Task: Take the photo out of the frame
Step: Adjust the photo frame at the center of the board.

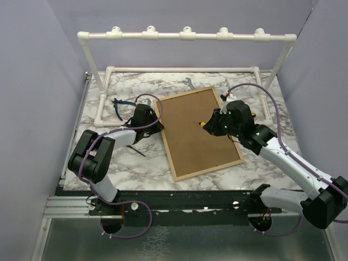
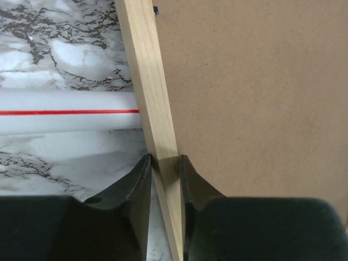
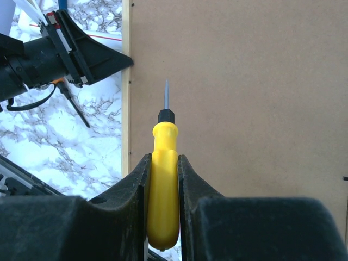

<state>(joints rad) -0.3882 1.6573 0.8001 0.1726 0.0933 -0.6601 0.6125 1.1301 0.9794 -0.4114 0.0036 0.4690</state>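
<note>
Flat on the white-and-grey marble table (image 1: 136, 163) lies one large rectangular frame (image 1: 190, 149) with thin light-wood edging, its brown fibreboard back facing up and its front hidden. Of the two black grippers, the left gripper (image 2: 165, 161) pinches the frame's left wooden edge. The right gripper (image 3: 163, 161) is clamped on the single yellow-handled screwdriver (image 3: 163, 138), whose tip points over the board.

The frame (image 1: 190, 149) has pale, smooth wood edging and a matt brown fibreboard back. The screwdriver (image 3: 163, 163) has a glossy yellow plastic handle (metal shaft).
</note>
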